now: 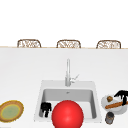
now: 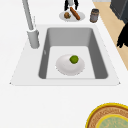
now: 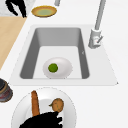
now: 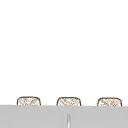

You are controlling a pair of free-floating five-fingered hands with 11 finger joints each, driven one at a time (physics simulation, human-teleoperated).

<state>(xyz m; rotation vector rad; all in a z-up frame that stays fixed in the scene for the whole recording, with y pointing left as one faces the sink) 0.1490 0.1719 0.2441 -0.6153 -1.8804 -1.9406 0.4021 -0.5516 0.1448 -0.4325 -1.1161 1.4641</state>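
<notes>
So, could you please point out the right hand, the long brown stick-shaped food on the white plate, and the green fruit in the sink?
right hand (image 1: 121, 95), front view, on its palm above the plate.
stick-shaped food (image 2: 74, 13), left side view, on its middle.
green fruit (image 3: 53, 67), right side view, on its centre.

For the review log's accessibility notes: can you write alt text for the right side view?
A robot hand hangs over a white plate holding a long brown stick and a round brown item, beside a grey sink. In the basin, a white dish holds a green ball.
</notes>
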